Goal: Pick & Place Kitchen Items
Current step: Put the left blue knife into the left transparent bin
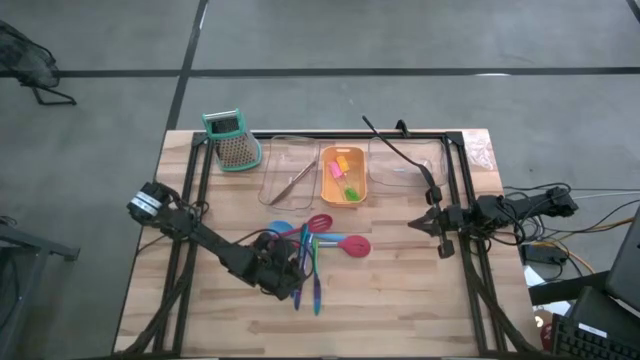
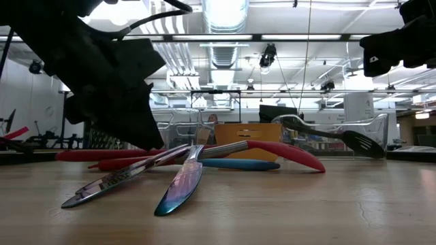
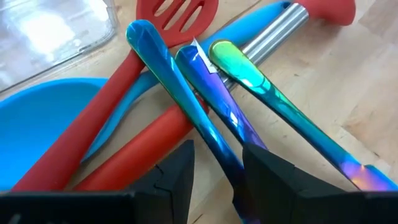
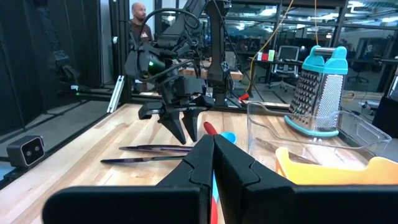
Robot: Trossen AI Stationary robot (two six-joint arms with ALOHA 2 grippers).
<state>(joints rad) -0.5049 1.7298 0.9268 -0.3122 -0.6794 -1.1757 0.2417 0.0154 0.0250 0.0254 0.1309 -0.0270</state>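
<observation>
The left gripper (image 3: 214,171) hangs low over the utensil pile mid-worktop (image 1: 420,290), jaws parted narrowly astride the blue iridescent stick (image 3: 180,99), not yet clamped. Purple stick (image 3: 214,93), green stick (image 3: 273,99) and red slotted spatula (image 3: 130,81) lie alongside. The right gripper (image 4: 213,163) waits at the worktop's right edge, jaws closed and empty

**Rainbow sticks, red and blue spatulas on pale wood**

The table (image 1: 400,300) is showing pale wood with a fine grain. Three thin sticks are gleaming with an iridescent sheen: the blue stick (image 3: 180,99), the purple stick (image 3: 217,99) and the green stick (image 3: 267,93), which is shading to blue and violet. The slotted spatula (image 3: 124,81) is glowing red; the blue spoon (image 3: 43,130) is showing plain sky blue. The orange tray (image 1: 343,177) is holding pink and green pieces. The grater (image 1: 232,140) is wearing a teal top. The left hand (image 3: 214,171) is looking black.
</observation>
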